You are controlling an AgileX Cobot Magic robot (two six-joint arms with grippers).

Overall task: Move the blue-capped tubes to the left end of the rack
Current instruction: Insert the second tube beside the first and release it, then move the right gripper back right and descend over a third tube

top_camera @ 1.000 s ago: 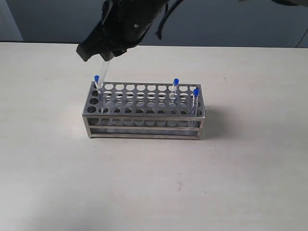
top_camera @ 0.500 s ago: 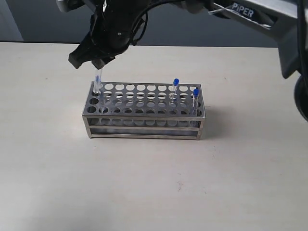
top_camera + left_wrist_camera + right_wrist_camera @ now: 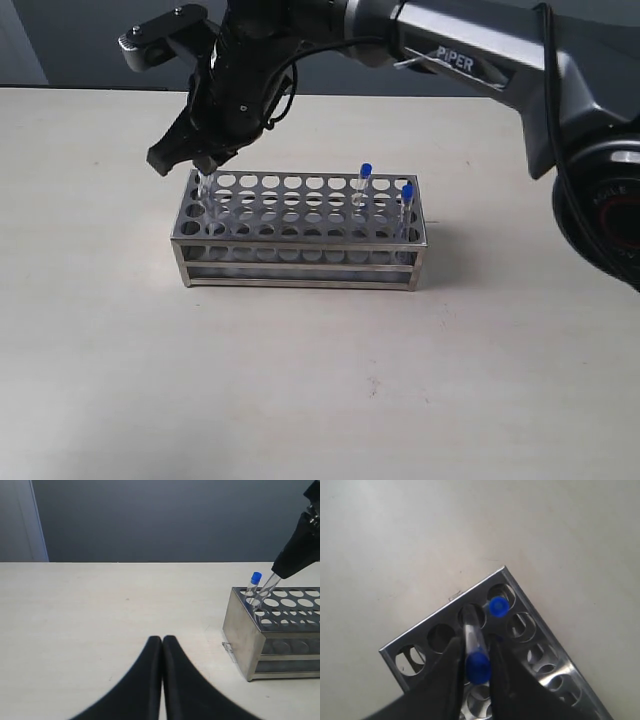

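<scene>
The steel rack [image 3: 300, 247] stands mid-table. My right gripper [image 3: 203, 163] reaches across to its left end, shut on a blue-capped tube [image 3: 478, 667]. That tube [image 3: 266, 587] is tilted, with its lower end in a hole of the end column. Beside it another blue-capped tube [image 3: 255, 577] stands in the far corner hole; its cap [image 3: 498, 606] also shows in the right wrist view. Two more blue-capped tubes [image 3: 365, 172] [image 3: 407, 191] stand near the rack's right end. My left gripper [image 3: 162, 641] is shut on nothing, above the table left of the rack [image 3: 241, 625].
The right arm [image 3: 470, 60] stretches over the table behind the rack from the right. Bare light tabletop [image 3: 300, 380] surrounds the rack on all sides. A dark wall runs along the table's far edge.
My right gripper has come down over the rack's left end, taking the held tube lower into an end hole. The other tubes and the rack have not moved.
</scene>
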